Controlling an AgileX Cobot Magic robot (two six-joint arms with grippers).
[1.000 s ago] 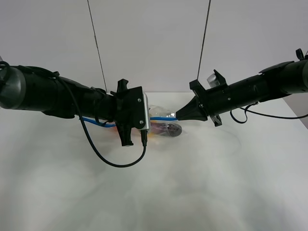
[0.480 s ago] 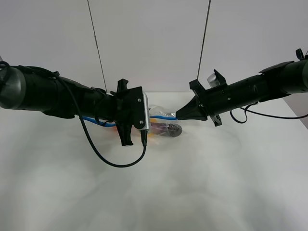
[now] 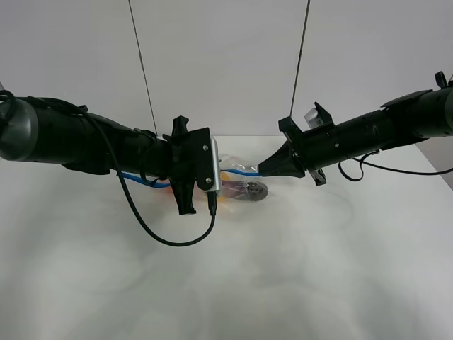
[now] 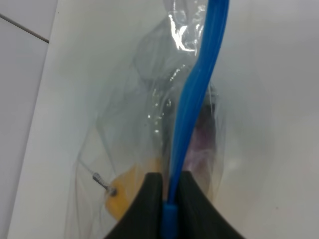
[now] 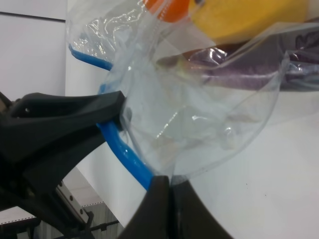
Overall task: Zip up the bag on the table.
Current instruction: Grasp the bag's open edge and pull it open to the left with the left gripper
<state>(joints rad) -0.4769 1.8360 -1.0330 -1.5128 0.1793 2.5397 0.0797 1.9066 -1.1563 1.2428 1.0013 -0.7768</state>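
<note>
Tabletop (image 3: pixel 226 283), white and wide, fills the near ground. Toward its far middle the two black arms meet over the bag (image 3: pixel 244 187), which lies on the surface between them. The left gripper (image 4: pixel 169 191) is pinched tight on the blue zipper strip (image 4: pixel 197 89). The right gripper (image 5: pixel 160 183), reaching in from the right, is likewise clamped on that strip at the bag's right-hand end. Yellow produce (image 5: pixel 249 20) and a dark purple piece (image 5: pixel 259 64) show through the clear film. The bag looks light, soft and crinkly, its film probably slippery and quick to buckle. The stiffer blue strip is judged the one sound hold, with one gripper anchoring an end while the other runs along it. A plain grey wall (image 3: pixel 226 64) stands behind.
</note>
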